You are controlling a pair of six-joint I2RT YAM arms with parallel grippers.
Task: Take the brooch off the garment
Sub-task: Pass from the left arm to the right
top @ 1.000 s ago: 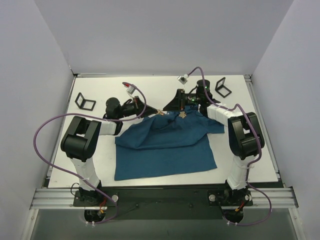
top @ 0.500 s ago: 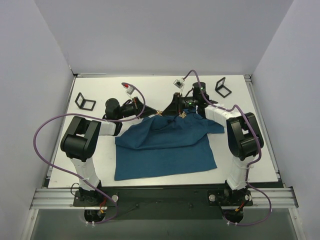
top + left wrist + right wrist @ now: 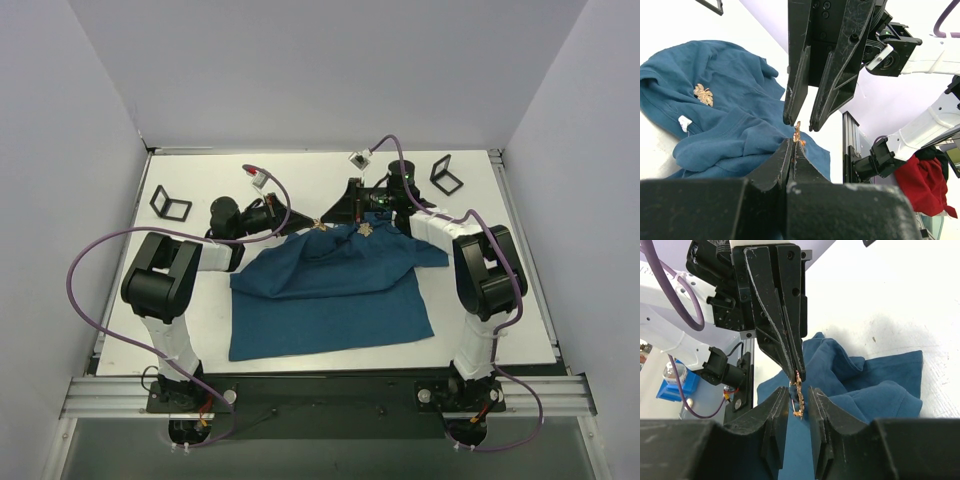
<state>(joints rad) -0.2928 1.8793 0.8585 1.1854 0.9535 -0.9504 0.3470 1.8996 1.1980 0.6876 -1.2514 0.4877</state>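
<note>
Right end effector (image 3: 799, 392) moved in, jaws narrowing but not yet touching the brooch (image 3: 797, 134) between them. Left end effector (image 3: 791, 145) pinches it tight, garment (image 3: 330, 290) below. Handover likely next.

Can make out the brooch (image 3: 320, 224) from above, at the far edge of the garment (image 3: 330, 290), but small. Edge-on in both wrist views, outline unclear. Can see the garment's near part from above. Only a corner of a black frame (image 3: 710, 4) beyond the garment.
</note>
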